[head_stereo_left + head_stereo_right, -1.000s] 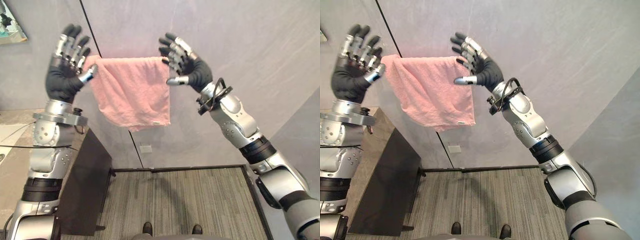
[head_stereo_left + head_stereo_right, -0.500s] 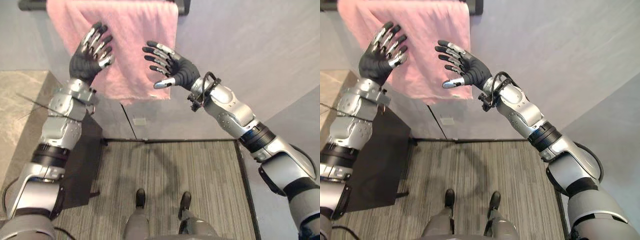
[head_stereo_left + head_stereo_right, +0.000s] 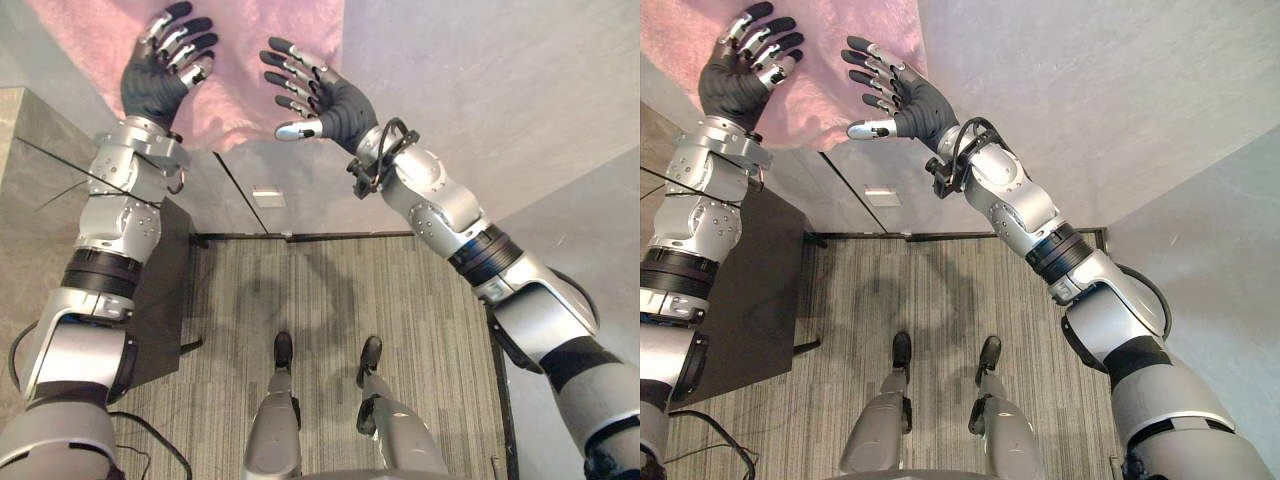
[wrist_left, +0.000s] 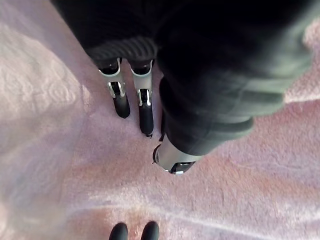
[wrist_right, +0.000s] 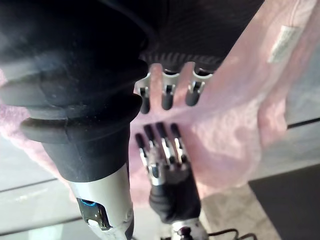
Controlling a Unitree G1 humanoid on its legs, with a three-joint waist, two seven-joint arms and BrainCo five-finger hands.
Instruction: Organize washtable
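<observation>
Towel (image 3: 235,60) is hanging against the wall, up high. We are holding our left hand (image 3: 150,90) and right hand (image 3: 335,105) close before it, fingers straight and spread, gripping nothing, likely for smoothing it flat.

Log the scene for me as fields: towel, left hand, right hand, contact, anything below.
towel: pink towel hanging against the grey wall, up high
left hand: left hand open, fingers straight, raised before the towel
right hand: right hand open, fingers spread, beside it
contact: cannot tell; neither hand grips the cloth
below: dark cabinet, striped carpet
</observation>
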